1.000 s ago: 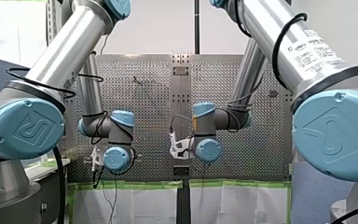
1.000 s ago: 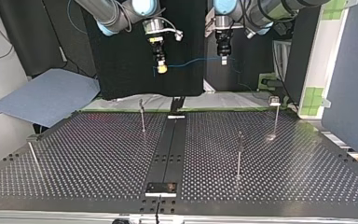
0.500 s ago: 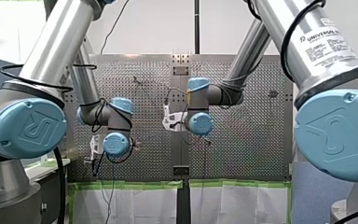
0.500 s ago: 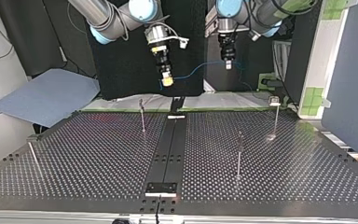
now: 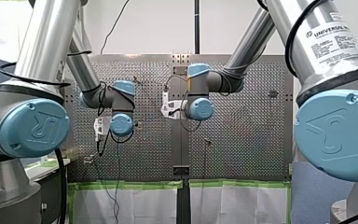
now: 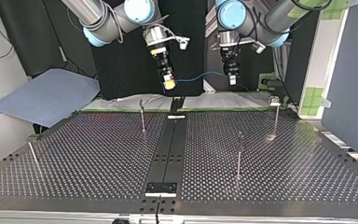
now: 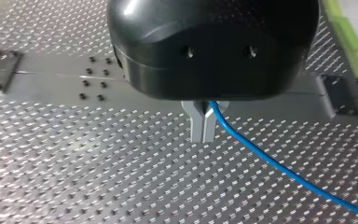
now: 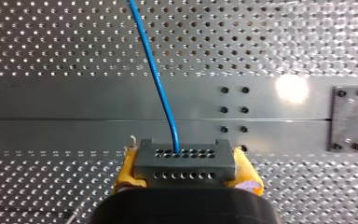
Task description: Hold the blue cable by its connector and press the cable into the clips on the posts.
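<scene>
- Over the last second both arms have come up and out over the black perforated tabletop (image 6: 98, 154). In the top view the right arm's gripper (image 6: 169, 84) and the left arm's gripper (image 6: 232, 79) now sit lower in the picture, around 12 o'clock.
- The thin blue cable (image 6: 200, 75) is slung between them in a shallow arc, clear of the tabletop. No clip holds it yet, so I'd judge this the carry-in before the first press.
- The right arm's gripper is clamped on the grey connector block with rows of holes (image 8: 185, 157). Its yellow pads (image 8: 127, 170) sit on either side of the block, and it points down at a tilt.
- The left arm's gripper sits at 3 o'clock from the right one in the top view. Its metal fingers (image 7: 197, 126) are pinched onto the cable further along.
- The nearest slim metal post (image 6: 142, 114) stands at 7 o'clock from the right arm's gripper, well apart from it.
</scene>
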Controlling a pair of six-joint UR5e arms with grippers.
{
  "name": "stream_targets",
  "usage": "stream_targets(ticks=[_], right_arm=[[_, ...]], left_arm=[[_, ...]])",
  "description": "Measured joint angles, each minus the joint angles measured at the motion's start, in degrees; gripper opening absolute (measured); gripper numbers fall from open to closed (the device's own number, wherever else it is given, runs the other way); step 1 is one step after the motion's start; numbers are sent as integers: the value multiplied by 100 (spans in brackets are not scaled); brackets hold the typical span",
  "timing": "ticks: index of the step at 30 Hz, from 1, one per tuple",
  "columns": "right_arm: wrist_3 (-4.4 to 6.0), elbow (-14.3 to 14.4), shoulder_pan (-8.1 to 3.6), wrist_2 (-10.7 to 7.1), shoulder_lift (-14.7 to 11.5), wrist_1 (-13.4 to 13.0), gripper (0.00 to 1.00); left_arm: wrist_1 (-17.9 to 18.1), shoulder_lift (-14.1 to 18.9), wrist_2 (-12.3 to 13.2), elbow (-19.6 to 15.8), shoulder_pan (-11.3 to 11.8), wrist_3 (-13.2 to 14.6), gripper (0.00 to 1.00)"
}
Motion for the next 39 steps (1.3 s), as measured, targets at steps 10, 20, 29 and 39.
stream_targets(ticks=[10,20,29,39], right_arm=[[22,-511,-2,-82,221,462,0],[65,-1053,7,-179,228,747,0],[288,-1366,-33,-321,234,819,0],[312,-1674,-39,-336,243,1045,0]], left_arm=[[-495,496,37,219,193,151,0],[-922,1053,252,304,364,154,0],[-1147,1558,287,539,435,85,0],[-1233,1819,386,707,511,1,0]])
